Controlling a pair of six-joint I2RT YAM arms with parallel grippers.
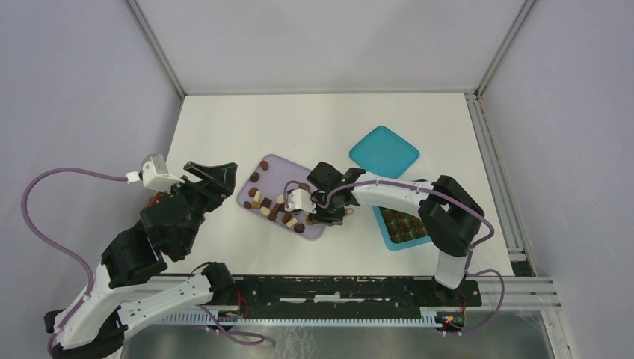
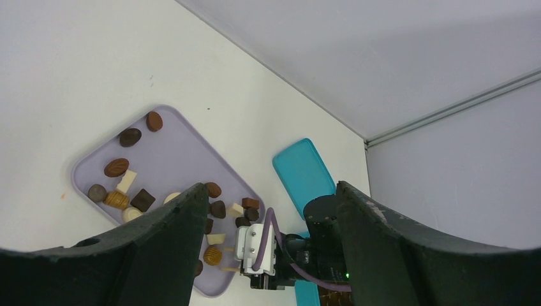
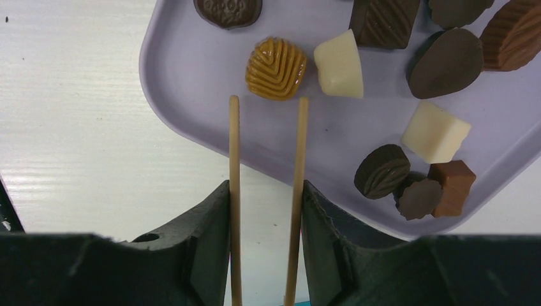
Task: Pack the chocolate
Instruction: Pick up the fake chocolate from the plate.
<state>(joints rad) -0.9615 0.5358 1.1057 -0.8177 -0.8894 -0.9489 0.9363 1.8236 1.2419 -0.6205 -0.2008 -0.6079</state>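
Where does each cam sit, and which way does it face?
Top external: above, behind the bases, looking down on the table; left arm and right arm show.
Left wrist: high, angled down at the lilac tray; open left gripper frames it.
Right wrist: low over the tray corner; right gripper with two sticks.
Shared: tray, chocolates.

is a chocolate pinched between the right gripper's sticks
No, nothing sits between the two wooden sticks; the caramel ridged chocolate lies on the tray just past their tips.

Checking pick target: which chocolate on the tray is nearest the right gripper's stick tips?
The caramel-coloured ridged piece, just ahead of the stick tips; the white block sits off to the side.
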